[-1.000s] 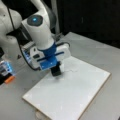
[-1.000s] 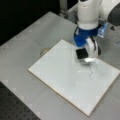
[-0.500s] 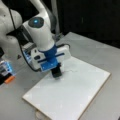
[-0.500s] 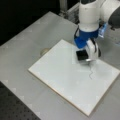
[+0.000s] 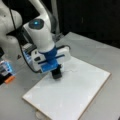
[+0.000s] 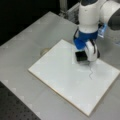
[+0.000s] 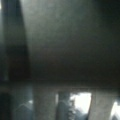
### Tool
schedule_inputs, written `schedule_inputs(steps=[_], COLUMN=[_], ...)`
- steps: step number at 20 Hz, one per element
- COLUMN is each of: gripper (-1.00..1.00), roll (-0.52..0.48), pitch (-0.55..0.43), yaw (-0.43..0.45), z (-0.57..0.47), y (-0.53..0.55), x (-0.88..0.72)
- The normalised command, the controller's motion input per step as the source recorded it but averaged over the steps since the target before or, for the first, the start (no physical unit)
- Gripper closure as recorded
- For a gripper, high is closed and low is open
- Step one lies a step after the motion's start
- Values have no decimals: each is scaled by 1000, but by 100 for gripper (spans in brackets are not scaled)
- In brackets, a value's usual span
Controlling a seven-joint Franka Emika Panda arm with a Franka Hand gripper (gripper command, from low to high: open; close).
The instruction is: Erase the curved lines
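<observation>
gripper (image 6: 82, 56) fingers pinching a black eraser block (image 6: 81, 56), coming down just above the white board (image 6: 62, 80), curve lines (image 6: 91, 72) just beside it on the right

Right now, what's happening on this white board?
A Franka arm has its tool down at the white board, with a dark block at its tip just above the surface in both front views. A thin wavy pen stroke, the curve lines, shows on the board in a front view, just beside the block toward that view's bottom right, not yet wiped away. The wrist view shows nothing clear.
</observation>
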Motion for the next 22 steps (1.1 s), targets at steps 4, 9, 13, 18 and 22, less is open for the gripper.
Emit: schedule_inputs(steps=[4, 9, 13, 18, 22], gripper=[100, 100, 100, 100, 100], roll=[87, 105, 129, 142, 136], pitch=[-164, -163, -153, -160, -158], yaw=[-86, -78, -71, -48, -47], z=[-172, -187, -183, -206, -211], y=[69, 65, 55, 28, 38], x=[-63, -51, -62, -55, -116])
